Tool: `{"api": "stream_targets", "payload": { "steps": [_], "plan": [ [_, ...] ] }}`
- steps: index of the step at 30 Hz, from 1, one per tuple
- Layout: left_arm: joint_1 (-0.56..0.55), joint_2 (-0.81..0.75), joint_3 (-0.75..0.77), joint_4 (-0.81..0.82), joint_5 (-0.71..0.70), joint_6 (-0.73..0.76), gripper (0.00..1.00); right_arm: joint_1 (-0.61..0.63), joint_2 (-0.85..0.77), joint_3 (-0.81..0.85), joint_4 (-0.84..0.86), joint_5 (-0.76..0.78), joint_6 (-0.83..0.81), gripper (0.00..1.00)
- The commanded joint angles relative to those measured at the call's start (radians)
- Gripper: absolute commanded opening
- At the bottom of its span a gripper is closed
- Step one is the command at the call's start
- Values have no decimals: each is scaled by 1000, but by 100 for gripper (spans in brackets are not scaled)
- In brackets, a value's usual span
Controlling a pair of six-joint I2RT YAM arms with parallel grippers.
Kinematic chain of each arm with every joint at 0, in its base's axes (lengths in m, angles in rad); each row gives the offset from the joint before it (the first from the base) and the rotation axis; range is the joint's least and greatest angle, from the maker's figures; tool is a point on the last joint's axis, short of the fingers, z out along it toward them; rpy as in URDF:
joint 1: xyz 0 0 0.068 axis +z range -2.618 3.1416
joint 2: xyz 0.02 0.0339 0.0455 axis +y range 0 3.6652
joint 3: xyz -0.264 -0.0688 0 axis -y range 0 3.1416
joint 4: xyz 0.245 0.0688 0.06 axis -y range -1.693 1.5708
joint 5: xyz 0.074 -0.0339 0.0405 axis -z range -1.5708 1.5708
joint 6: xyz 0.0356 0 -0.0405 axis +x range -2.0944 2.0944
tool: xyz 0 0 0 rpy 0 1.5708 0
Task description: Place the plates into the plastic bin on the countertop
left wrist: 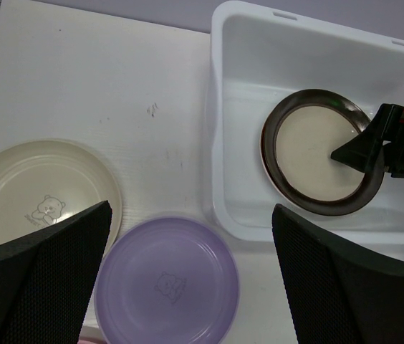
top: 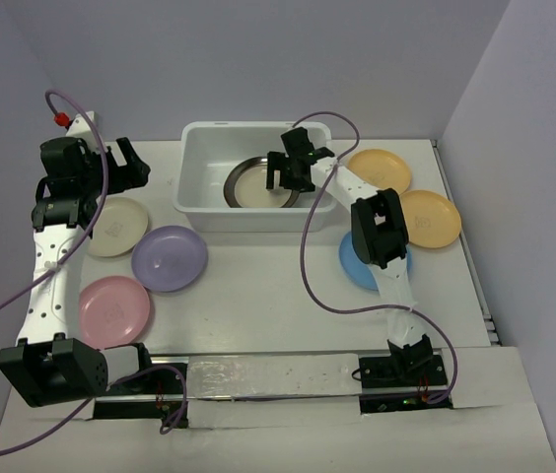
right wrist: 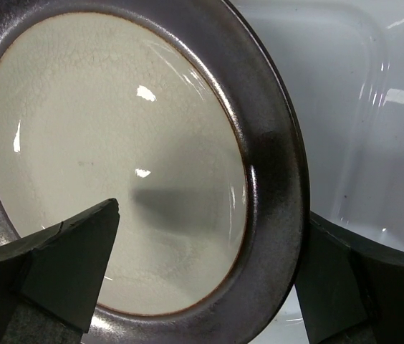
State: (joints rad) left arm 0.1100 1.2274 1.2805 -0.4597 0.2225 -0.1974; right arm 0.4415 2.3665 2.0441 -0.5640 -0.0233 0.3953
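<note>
- The dark-rimmed plate with a pale centre lies inside the white plastic bin, toward its right half. I judge the step in hand to be letting it go and backing out.
- The right gripper is low in the bin with its jaws spread wide. One finger is over the plate's pale centre and the other is outside its right rim, so it straddles the rim without pinching it.
- To do this well, it should rise straight up until both fingers clear the plate rim and the bin wall. Swinging sideways sooner could hook the rim and drag the plate.
- The left gripper hangs wide open above the lavender plate and the cream plate, just left of the bin. It should hold off until the bin is free.
- The pink plate, the blue plate and two yellow-orange plates wait on the worktop.
</note>
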Motion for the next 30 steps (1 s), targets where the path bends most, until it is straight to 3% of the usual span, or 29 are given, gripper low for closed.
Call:
{"api": "stream_targets", "payload": {
  "steps": [1, 20, 30],
  "plan": [
    [11, -4, -12, 30, 25, 3, 99, 25, -2, 60, 2, 22, -27, 100],
    [22, 18, -1, 38, 39, -4, 99, 103, 28, 80, -39, 25, -126, 100],
    [30, 60, 42, -16, -3, 30, 99, 94, -42, 90, -110, 51, -208, 100]
  ]
}}
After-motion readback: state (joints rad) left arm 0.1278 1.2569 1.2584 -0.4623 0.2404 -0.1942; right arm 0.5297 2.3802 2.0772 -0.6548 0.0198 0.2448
